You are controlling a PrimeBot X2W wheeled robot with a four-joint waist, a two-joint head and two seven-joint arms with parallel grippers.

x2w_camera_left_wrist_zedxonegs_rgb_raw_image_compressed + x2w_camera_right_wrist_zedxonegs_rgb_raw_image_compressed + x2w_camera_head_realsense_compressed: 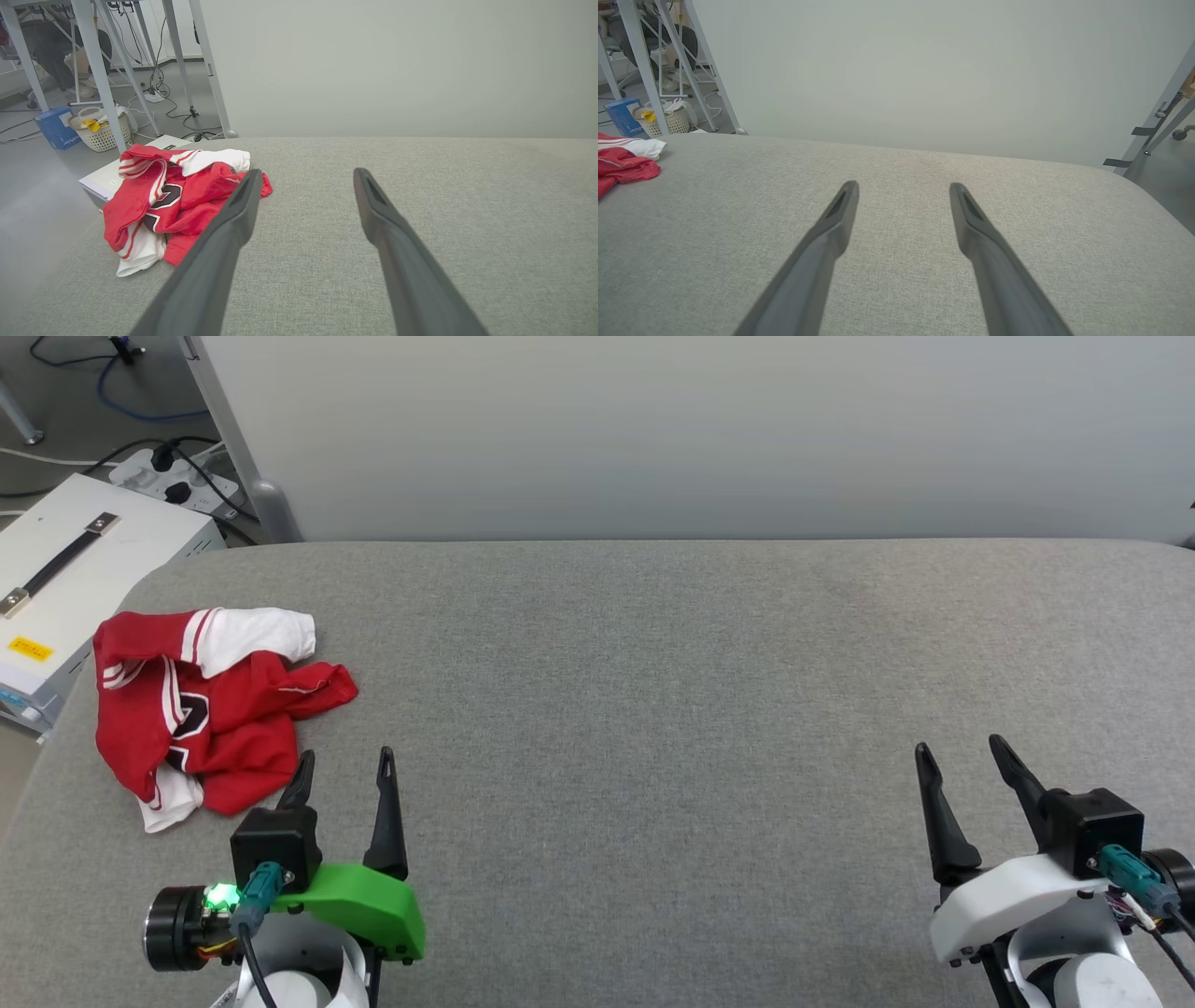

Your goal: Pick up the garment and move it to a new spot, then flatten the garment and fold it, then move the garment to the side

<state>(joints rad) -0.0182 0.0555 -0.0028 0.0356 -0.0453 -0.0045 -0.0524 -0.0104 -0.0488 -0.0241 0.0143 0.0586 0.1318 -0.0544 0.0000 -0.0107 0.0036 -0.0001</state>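
A grey padded surface (653, 644) stretched before a pale wall. Over it the left gripper (346, 754) stood with its jaws spread and empty. The garment (210, 709) lay crumpled close beyond and to the left of that gripper's left finger, a bunched heap with no clear long axis. The right gripper (959, 743), likewise spread and empty, sat well off to the left gripper's right, so the left arm looked the nearer for the pick-up.

The head camera looks steeply down on the grey tabletop (653, 709). Both wrist cameras look low across it, sharing the jersey (187, 205).
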